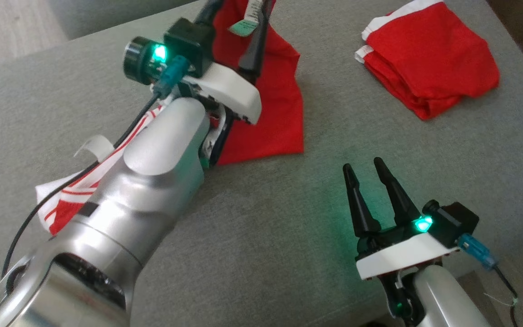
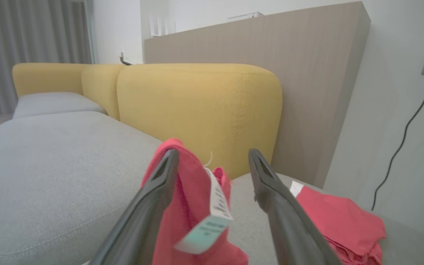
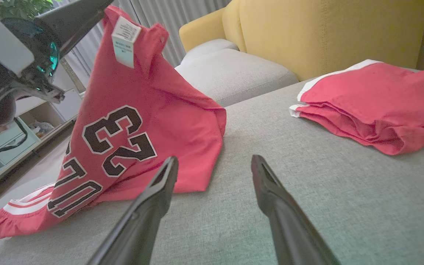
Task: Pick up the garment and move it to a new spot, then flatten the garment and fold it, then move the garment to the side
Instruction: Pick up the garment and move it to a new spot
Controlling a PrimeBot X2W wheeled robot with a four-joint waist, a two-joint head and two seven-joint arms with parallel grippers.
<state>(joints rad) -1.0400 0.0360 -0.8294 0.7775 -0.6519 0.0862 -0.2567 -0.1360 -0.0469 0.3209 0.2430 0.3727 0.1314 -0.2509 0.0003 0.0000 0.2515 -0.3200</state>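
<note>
While my left forearm crosses the head view, I see the left gripper [image 1: 239, 22] raised over the grey cushion [image 1: 266, 227] with the red garment [image 1: 275, 104] hanging from it. The right gripper [image 1: 362, 164] sits well apart, jaws apart and empty, with the garment up and to its left.

Left wrist view: jaws apart, cloth and tag [image 2: 212, 217] against one finger, draped rather than pinched, I think.

Right wrist view: the garment slopes from raised collar down to striped hem, and a folded red garment [image 3: 377, 103] lies to the right.
</note>
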